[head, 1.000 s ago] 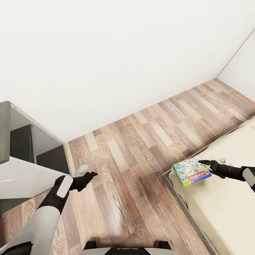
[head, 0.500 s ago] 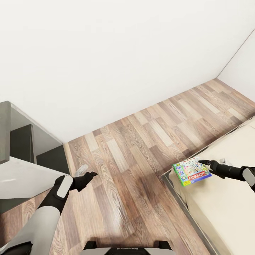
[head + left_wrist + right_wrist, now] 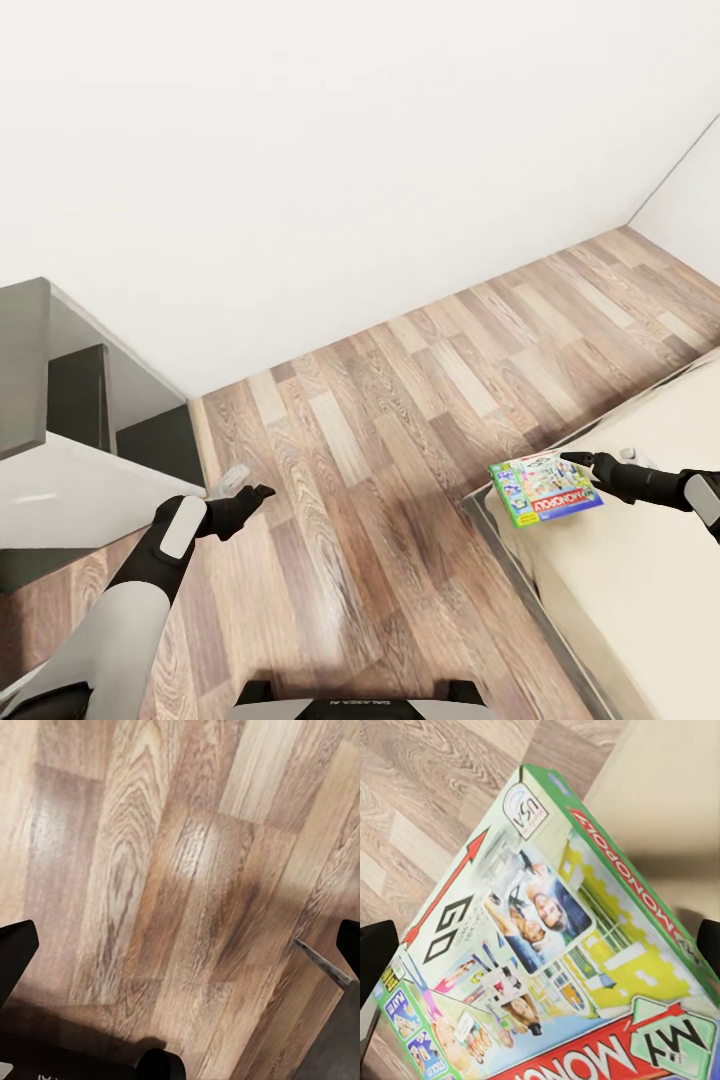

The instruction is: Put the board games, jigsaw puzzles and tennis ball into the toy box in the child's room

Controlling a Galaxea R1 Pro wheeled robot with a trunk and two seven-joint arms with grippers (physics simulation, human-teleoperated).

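**Green-edged board game at the corner of the bed, right arm extended toward it**

The head view looked down on a wood-plank floor (image 3: 400, 430) bounded by a white wall (image 3: 330, 150). A beige bed (image 3: 640, 580) on a dark grey frame occupied the lower right; the grey worktop (image 3: 60, 440) stood at the left edge. One board game (image 3: 545, 489), green-edged with a red title band, sat at the bed's near corner, its lid facing up and one corner projecting past the mattress edge over the floor. The right pincer (image 3: 580, 462) reached in from the right, its dark fingertips at the far edge of the box; whether the fingers touched or clamped the box could not be told. In the right wrist view the board game (image 3: 555, 945) lay between the two black fingertips (image 3: 375, 949), which stood wide apart at opposite picture edges. The left pincer (image 3: 258, 492) hung above bare floor just beside the worktop's corner, spread apart and empty; the left wrist view showed planks between its fingertips (image 3: 13, 952) and a dark grey furniture corner by the right one.
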